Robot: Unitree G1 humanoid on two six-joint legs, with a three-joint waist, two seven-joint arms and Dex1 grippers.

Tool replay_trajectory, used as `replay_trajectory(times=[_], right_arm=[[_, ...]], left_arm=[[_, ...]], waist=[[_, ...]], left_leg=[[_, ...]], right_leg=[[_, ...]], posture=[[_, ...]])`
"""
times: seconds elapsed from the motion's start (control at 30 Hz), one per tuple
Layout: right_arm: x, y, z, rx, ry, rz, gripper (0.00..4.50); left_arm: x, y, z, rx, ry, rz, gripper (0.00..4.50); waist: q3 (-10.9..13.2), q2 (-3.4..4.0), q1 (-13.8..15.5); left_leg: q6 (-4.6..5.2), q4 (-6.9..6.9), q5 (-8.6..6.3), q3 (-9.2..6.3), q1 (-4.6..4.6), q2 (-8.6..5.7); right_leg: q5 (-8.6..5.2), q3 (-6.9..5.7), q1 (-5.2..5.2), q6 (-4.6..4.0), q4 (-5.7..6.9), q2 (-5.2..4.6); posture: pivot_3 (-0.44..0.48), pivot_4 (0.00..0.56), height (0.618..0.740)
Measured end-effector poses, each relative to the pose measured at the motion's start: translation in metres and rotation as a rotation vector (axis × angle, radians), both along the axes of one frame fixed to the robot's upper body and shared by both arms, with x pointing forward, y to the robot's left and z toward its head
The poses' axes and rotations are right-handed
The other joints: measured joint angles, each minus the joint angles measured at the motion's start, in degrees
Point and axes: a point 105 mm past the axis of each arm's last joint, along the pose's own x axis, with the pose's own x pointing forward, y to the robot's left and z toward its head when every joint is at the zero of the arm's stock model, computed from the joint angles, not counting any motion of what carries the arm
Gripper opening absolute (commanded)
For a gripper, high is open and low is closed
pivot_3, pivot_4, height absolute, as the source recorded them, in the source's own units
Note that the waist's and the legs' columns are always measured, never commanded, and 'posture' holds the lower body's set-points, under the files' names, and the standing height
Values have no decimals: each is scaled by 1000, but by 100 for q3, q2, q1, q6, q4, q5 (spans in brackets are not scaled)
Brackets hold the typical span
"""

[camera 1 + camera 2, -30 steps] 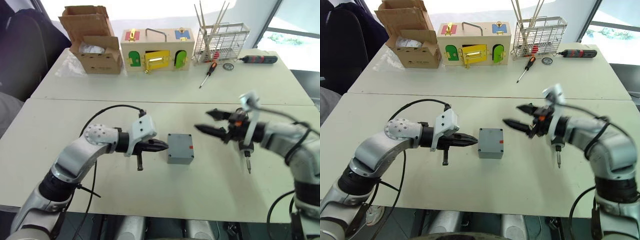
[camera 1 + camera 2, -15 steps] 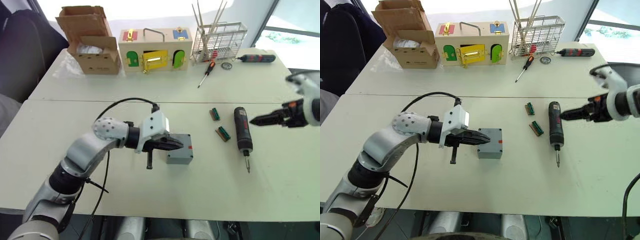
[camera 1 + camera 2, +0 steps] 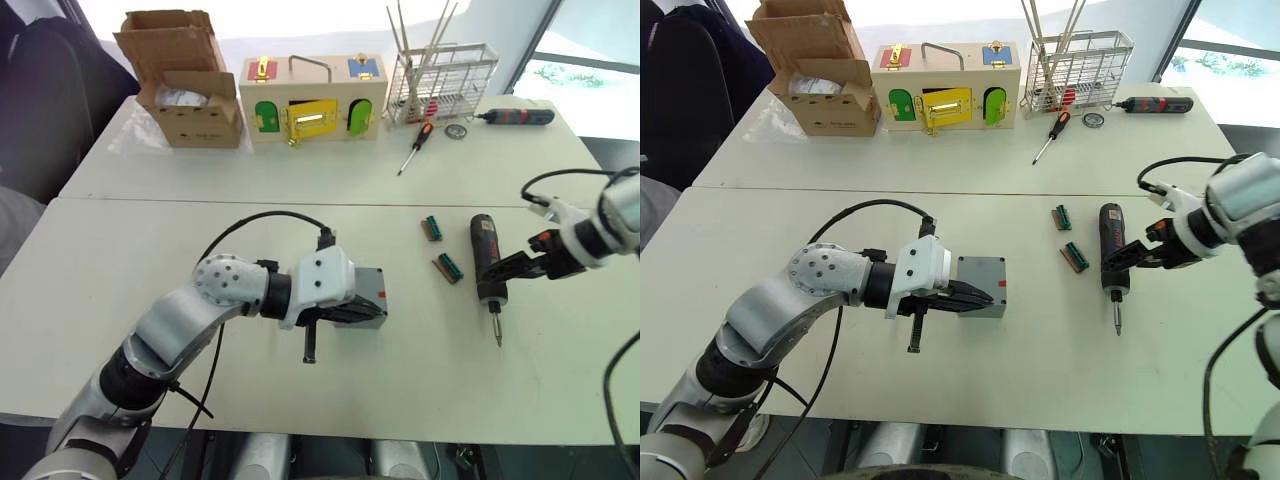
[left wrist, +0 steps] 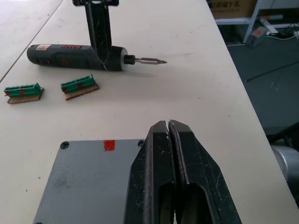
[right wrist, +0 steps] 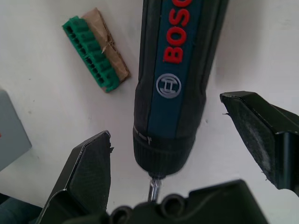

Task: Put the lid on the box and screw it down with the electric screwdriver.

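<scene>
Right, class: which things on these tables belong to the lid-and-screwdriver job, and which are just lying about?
Job: box, electric screwdriver, left gripper over the box, right gripper straddling the screwdriver.

Lying about: cardboard carton, wooden box, wire rack, hand screwdriver, green connector strips.

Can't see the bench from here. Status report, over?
Left end effector shut, over the box. Right end effector open, straddling the electric screwdriver lying on the table. Nothing blocking.

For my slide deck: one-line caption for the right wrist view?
Open right tool straddling the electric screwdriver lying on the table, a green connector strip beside it.
</scene>
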Motion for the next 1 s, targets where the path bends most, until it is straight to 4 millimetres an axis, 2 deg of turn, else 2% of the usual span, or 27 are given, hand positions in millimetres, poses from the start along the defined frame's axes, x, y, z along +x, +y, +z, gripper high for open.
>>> replay_trajectory(times=[0.17, 0.33, 0.43, 0.47, 0.73, 0.93, 1.0], right_arm=[[9, -5, -4, -49, -6, -5, 4433], [8, -7, -9, -150, 3, 123, 3112], [6, -12, -12, -196, 16, 161, 2094], [3, -14, -14, -206, 24, 188, 1916], [-15, -26, -22, -275, 65, 301, 1906], [-8, -24, -16, -251, 21, 302, 1906], [1, -19, -10, -207, -10, 276, 1906]], left_arm=[[2, -1, 0, -5, 8, 20, 0], [3, -1, -2, -9, 13, 38, 0], [4, -1, -4, -14, 24, 52, 0], [4, -1, -4, -19, 23, 53, 0], [6, -2, -3, -27, 20, 70, 0], [11, -1, -7, -24, 40, 85, 0], [13, 1, -8, -18, 45, 91, 0]], waist=[[0, 0, -8], [-3, -5, -13], [-6, -9, 14], [-8, -12, 47], [-13, -20, 288], [-14, -24, 249], [-9, -18, 201]], left_leg=[[-2, 2, 1, -1, -1, -1], [-3, 6, 1, -7, 0, -1], [-3, 9, 1, -13, 1, -2], [-3, 9, 1, -14, 2, -2], [-5, 18, 1, -45, 3, -11], [-10, 19, 4, -42, 5, -12], [-14, 19, 7, -31, 6, -12]], right_leg=[[0, -2, -1, 0, 2, 0], [0, -6, 5, 0, 2, 0], [0, -10, 9, 0, 1, 0], [0, -11, 11, 0, 1, 0], [0, -24, 34, 0, -8, 1], [0, -24, 37, 0, -12, 1], [0, -16, 31, 0, -10, 1]], posture=[[0, 150, 730], [0, 150, 730], [0, 150, 730], [0, 150, 730], [0, 150, 730], [0, 150, 730], [0, 150, 730]])
